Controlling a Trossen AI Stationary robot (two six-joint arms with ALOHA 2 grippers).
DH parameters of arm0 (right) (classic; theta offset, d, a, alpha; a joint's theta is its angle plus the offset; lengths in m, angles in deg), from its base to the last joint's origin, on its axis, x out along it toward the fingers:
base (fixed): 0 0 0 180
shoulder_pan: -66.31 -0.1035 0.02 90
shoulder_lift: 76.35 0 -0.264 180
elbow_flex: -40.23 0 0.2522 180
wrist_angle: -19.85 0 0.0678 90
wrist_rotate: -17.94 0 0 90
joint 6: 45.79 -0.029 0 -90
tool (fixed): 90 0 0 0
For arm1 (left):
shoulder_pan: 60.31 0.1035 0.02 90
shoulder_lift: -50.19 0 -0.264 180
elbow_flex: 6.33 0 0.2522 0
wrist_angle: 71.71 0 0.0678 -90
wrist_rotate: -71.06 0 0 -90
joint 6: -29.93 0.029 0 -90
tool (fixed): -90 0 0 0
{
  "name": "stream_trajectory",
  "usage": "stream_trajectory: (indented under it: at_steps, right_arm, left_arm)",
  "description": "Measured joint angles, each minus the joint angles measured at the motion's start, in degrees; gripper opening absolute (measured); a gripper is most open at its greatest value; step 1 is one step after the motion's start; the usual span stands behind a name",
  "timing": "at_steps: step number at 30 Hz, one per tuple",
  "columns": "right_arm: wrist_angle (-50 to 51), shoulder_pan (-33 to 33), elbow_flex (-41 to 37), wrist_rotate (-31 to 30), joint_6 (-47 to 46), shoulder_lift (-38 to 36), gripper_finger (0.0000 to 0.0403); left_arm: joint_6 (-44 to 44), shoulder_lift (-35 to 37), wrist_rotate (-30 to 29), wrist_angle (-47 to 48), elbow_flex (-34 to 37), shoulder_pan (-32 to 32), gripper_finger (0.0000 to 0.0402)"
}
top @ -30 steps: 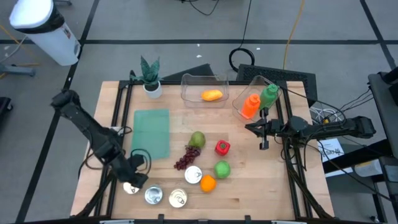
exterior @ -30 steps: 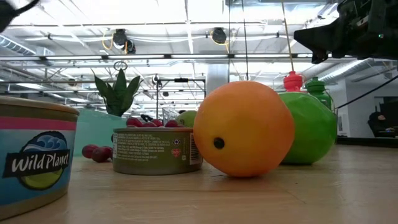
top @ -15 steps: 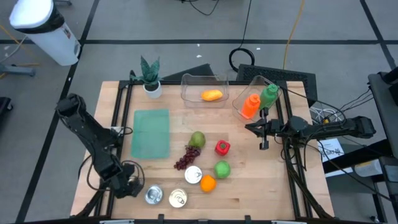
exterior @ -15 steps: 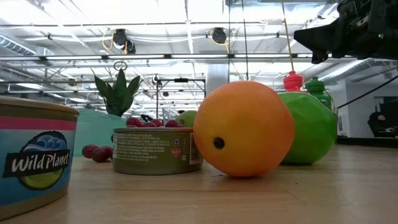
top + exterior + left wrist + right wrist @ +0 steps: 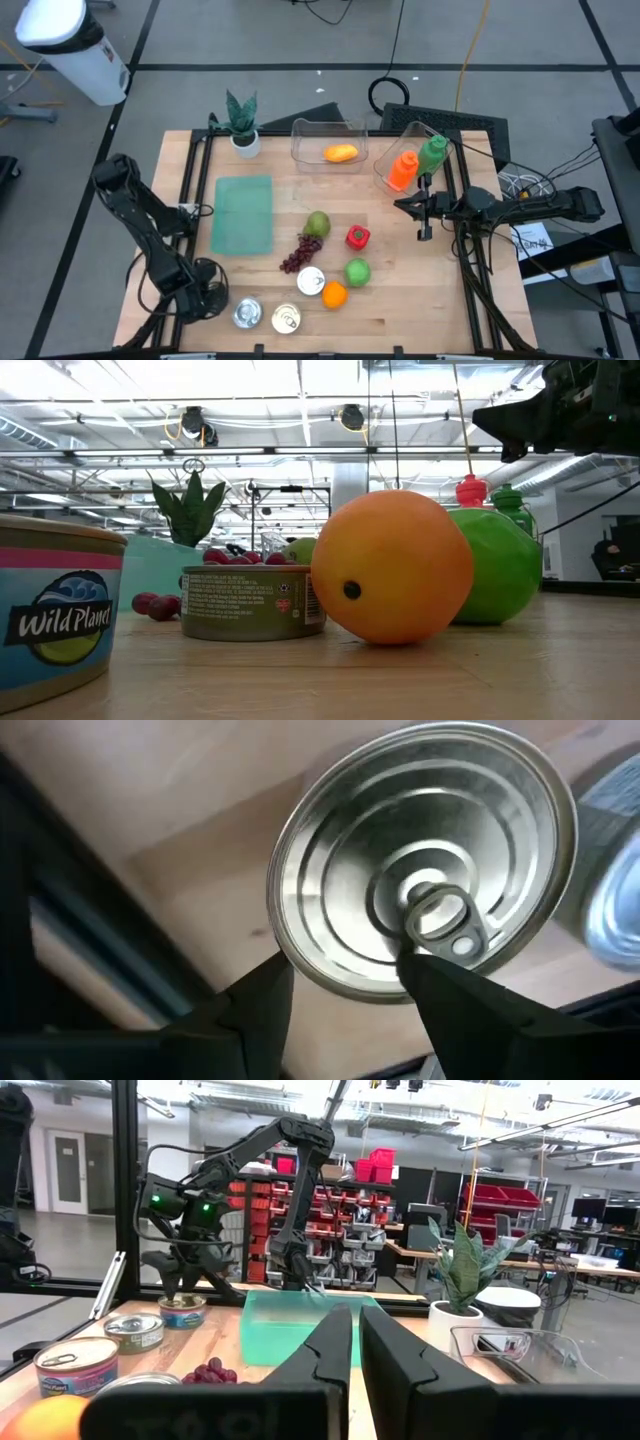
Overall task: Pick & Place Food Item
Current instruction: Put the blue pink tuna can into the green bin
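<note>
Two fingers (image 5: 250, 1010) of the left pincer (image 5: 205, 300) are spreading open over a can (image 5: 425, 855) directly beneath, gripping nothing; the right pincer (image 5: 424, 212) is hanging closed, empty, over the worktop (image 5: 400, 300).

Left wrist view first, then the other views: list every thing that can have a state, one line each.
Left gripper, open, fingers apart over the can's rim.
Silver pull-tab tin can, sealed, upright on the table.
Right gripper, shut, empty, above the table.
Clear plastic bin, open-topped, holding one orange-yellow food item.
Orange bottle, capped.
Green bottle, capped.
</note>
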Motion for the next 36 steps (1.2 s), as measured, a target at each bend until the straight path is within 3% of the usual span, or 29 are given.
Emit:
stream_trajectory:
  at_steps: [9,17,22,28,36]
  right_arm:
    - [0.08,0.01,0.00,-0.01,0.01,0.00,0.0014]
    - [0.08,0.01,0.00,-0.01,0.00,0.00,0.0013]
    - [0.08,0.01,0.00,0.00,0.00,0.02,0.0014]
    - [0.08,0.00,0.00,-0.01,0.00,0.00,0.0014]
    - [0.08,0.01,0.00,-0.01,0.00,0.00,0.0013]
  left_arm:
    - [7.36,-1.16,-22.60,-0.85,0.27,0.54,0.0211]
    - [8.24,-1.15,-30.55,0.77,0.35,2.84,0.0225]
    - [8.26,-1.12,-30.68,-1.69,1.79,4.55,0.0264]
    - [9.08,-0.94,-29.84,-11.21,6.69,5.09,0.0302]
    - [9.59,-0.96,-30.11,-15.13,9.77,5.09,0.0292]
